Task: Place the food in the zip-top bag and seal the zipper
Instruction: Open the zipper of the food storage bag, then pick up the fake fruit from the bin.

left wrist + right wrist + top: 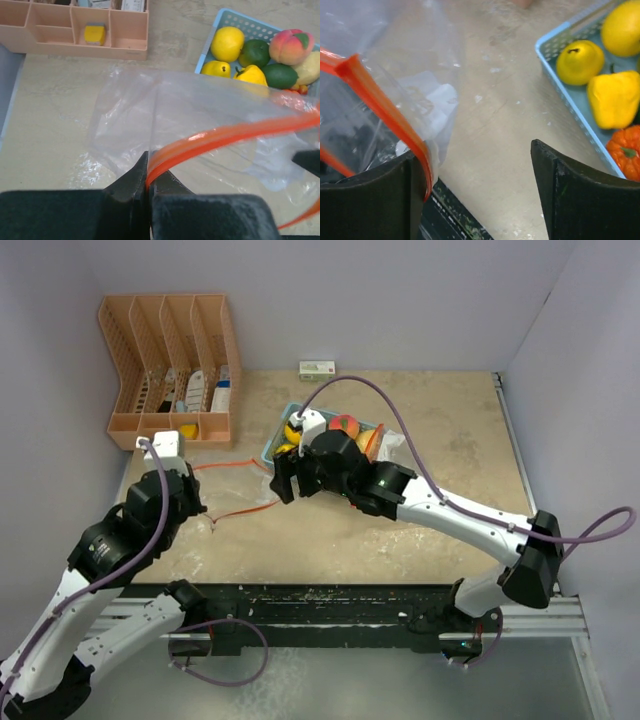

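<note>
Though unclear overhead, left gripper (148, 172) tight on zip-top bag (165, 105); right gripper (477, 165) spread.

Setting: robotics lab test cell. I am bolted to an aluminium rail (575, 612) at the near edge of a scuffed tabletop (450, 430), boxed in by plain white panels (400, 300). Purple cables (350, 378) run loose; toy fruit (227, 44) sits in a basket (250, 21).

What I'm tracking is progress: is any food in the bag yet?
No, the bag looks empty, and the food lies in the basket.
</note>
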